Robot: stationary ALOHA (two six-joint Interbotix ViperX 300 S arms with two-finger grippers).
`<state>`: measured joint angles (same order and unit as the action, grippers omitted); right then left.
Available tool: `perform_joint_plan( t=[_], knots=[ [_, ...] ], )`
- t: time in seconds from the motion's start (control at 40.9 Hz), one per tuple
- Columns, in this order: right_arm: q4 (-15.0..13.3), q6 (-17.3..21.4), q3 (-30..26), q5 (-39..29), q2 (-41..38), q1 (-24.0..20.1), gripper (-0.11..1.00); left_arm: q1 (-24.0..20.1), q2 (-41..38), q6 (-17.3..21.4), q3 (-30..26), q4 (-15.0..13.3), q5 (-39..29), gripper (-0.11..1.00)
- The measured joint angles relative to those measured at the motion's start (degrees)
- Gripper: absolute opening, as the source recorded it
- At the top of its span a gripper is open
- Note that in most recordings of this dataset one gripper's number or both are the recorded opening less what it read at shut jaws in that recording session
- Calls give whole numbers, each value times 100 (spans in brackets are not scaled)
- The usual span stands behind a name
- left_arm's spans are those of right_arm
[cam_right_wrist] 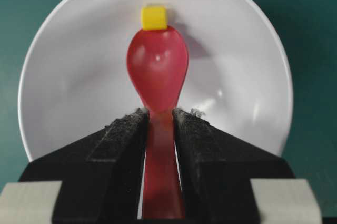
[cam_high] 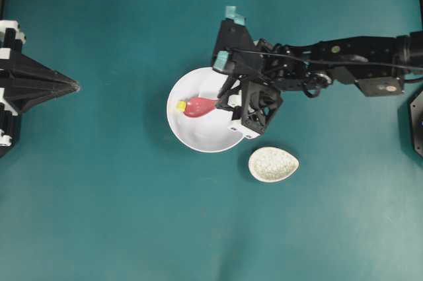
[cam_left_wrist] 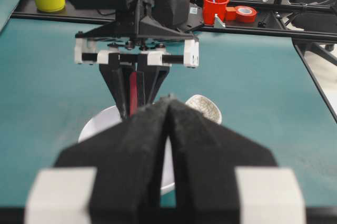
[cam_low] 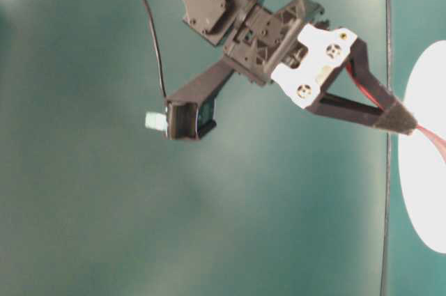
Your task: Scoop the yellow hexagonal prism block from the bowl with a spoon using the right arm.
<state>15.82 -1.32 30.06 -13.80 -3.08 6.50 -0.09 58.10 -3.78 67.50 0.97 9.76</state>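
— Right tool (cam_right_wrist: 158,129): what does your wrist view show?
— It pinches the spoon (cam_right_wrist: 158,71) handle; the scoop's tip touches the yellow hexagonal prism block (cam_right_wrist: 154,17) inside the bowl (cam_right_wrist: 63,76).
— And your left wrist view?
— Left tool (cam_left_wrist: 168,105) pressed together.

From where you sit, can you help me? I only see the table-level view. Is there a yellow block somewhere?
Observer: Yes, a tiny yellow block sits inside the white bowl.
Operator: Is my spoon near it?
Observer: The spoon tip meets the block's near side; the scoop itself holds nothing.
Operator: Am I holding the spoon tight?
Observer: The right gripper is clamped on the spoon's handle.
Operator: What's beside the bowl?
Observer: A small speckled spoon rest, on the table, apart from the bowl.
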Motion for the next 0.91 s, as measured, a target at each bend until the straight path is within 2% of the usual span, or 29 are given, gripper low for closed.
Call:
perform_joint_plan(
  t=[0.294, 0.514, 0.71, 0.906],
  knots=[
    [9, 26, 431, 703, 281, -123, 23, 0, 0, 0, 0, -9, 0, -1],
    [18, 53, 483, 826, 316, -141, 23, 0, 0, 0, 0, 0, 0, -1],
    [18, 44, 483, 800, 334, -141, 23, 0, 0, 0, 0, 0, 0, -1],
    [18, 53, 404, 176, 738, -132, 23, 0, 0, -9, 0, -9, 0, -1]
  ],
)
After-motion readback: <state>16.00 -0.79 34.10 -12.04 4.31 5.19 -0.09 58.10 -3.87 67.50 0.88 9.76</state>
